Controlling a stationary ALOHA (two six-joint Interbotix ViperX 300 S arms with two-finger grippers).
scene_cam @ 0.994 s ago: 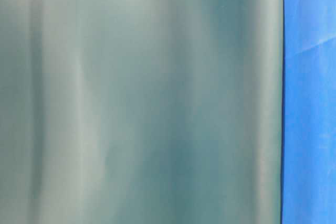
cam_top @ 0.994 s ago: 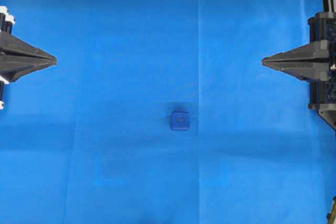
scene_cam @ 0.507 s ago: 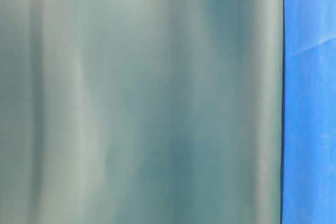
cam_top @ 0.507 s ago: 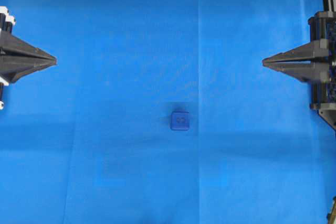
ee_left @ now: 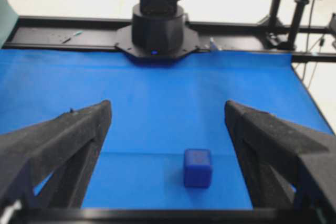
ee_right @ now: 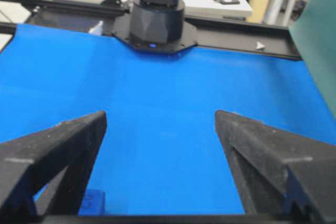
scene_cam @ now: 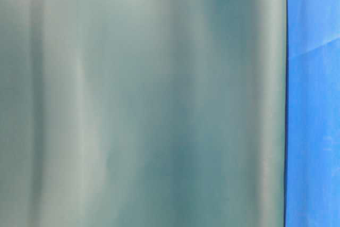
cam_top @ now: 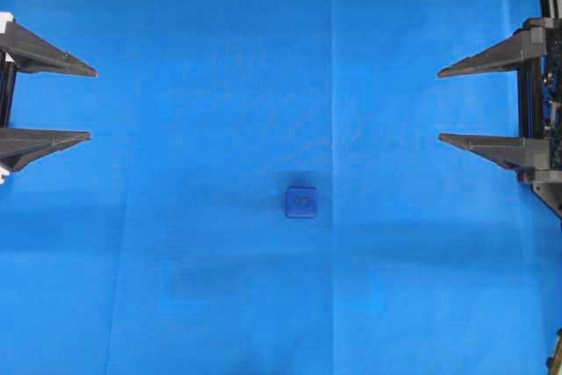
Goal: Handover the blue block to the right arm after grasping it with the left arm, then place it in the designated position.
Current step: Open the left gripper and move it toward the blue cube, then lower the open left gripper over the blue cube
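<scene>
Blue cloth (cam_top: 176,261) covers the whole worktop. On it, near the middle, sits the blue block (cam_top: 300,202), all alone with nothing touching it. Far off on one side waits the left tool (cam_top: 92,104), spread wide and holding nothing. Far off on the other side waits the right tool (cam_top: 439,104), also wide and holding nothing.

The left gripper (cam_top: 91,104) sits at the left edge of the blue cloth, its two pointed fingers spread wide and aimed level toward the middle. The right gripper (cam_top: 439,104) faces it from the right edge, likewise spread wide, holding nothing.
</scene>
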